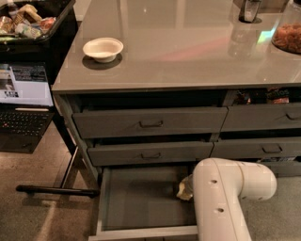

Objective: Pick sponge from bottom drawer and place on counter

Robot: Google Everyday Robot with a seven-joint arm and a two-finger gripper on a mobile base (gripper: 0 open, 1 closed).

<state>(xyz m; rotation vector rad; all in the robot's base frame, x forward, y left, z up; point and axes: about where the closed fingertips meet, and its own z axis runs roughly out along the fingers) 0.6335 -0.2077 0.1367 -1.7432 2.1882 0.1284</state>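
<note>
The bottom drawer (136, 200) of the left stack is pulled out, and its dark grey floor is bare on the left. My white arm (225, 197) reaches down into the drawer's right part. My gripper (189, 192) is at the arm's left edge, low in the drawer and mostly hidden behind the arm. A small pale yellow lump (184, 188) shows there. It looks like the sponge, right at the gripper, but I cannot tell whether it is held. The glossy grey counter (188, 52) lies above the drawers.
A white bowl (103, 49) sits on the counter's left. A jar of orange snacks (288, 35) and a dark cup (248, 12) stand at the back right. The two upper left drawers are ajar. A laptop (23, 99) and a black snack bin (28, 21) stand to the left.
</note>
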